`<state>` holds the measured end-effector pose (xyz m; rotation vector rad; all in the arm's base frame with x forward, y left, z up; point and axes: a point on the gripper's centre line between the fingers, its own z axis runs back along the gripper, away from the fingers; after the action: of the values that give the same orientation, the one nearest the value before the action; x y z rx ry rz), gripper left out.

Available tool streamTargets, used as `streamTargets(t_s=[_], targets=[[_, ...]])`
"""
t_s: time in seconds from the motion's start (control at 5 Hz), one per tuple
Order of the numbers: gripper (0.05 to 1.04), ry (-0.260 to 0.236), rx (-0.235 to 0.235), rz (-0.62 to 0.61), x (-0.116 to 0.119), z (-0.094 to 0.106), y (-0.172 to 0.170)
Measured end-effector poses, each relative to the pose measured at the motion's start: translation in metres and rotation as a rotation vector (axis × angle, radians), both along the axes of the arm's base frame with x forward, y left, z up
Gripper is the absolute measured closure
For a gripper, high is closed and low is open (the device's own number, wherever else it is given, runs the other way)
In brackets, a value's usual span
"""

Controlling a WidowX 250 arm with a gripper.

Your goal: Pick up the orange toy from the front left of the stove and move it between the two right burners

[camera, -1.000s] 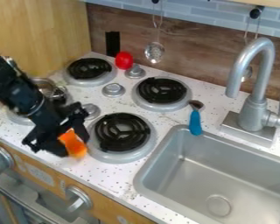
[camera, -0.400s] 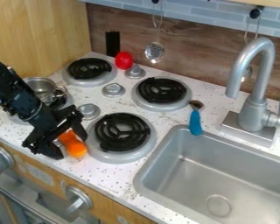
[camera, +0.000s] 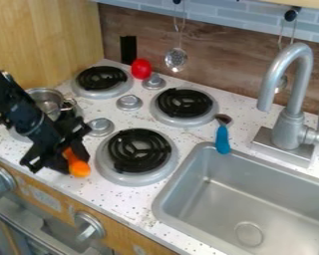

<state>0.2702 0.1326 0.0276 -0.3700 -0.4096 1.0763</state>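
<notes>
Black two-finger gripper (camera: 74, 164) closed around a small orange rounded object (camera: 79, 169).
In the camera view, the held object is at the speckled white counter's (camera: 115, 198) front left, beside the nearest black coil burner (camera: 138, 151); a shiny metal pot (camera: 45, 98) stands behind the gripper, and a blue-handled utensil (camera: 223, 139) lies by the grey sink (camera: 223, 199).

A white, speckled countertop (camera: 125, 199) was fitted with coil burners (camera: 137, 151), silver knobs (camera: 129, 102), a metal sink (camera: 255, 172) and a faucet (camera: 292, 127). A red object (camera: 141, 68) was set near its back edge, beside one knob. A blue-handled utensil (camera: 223, 138) was laid between the right rear burner and the faucet, its handle end at the sink's rim.
</notes>
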Motion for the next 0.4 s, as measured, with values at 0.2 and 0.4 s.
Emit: streamTargets(t_s=[0.2, 0.4], targets=[[0.665, -0.005, 0.005, -0.038, 0.002, 0.006, -0.017], [0.671, 0.006, 0.048, -0.062, 0.001, 0.016, -0.031]])
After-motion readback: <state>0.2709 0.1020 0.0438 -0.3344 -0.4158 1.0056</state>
